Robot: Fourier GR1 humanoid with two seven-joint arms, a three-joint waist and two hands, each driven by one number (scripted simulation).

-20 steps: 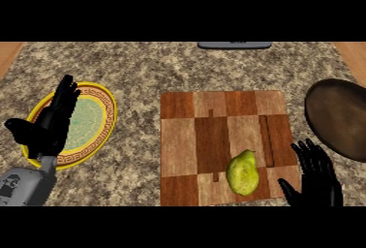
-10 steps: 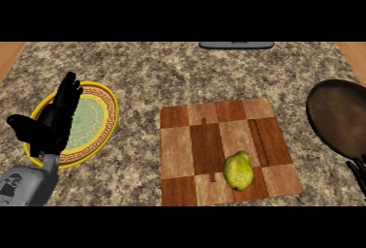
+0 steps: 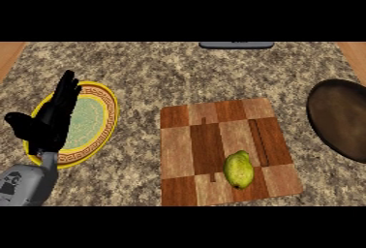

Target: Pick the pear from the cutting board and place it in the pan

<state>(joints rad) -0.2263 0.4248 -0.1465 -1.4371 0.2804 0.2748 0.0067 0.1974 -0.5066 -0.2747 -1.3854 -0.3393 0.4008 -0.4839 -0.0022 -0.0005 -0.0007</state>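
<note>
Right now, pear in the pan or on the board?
On the board. The pear lies on the cutting board, in its lower right part; the pan at the right edge shows nothing inside.

Speckled brown-grey granite counter (image 3: pixel 178 77) fills the view, evenly lit. Pale wood (image 3: pixel 8 55) shows at both far corners; a flat grey object (image 3: pixel 236 45) sits at the far edge.

plate (image 3: pixel 107 116): yellow, patterned rim, pale green centre, near counter's left edge | counter (image 3: pixel 164 77): speckled granite | grey flat object (image 3: pixel 236 45): at counter's far edge, partly cut off
</note>
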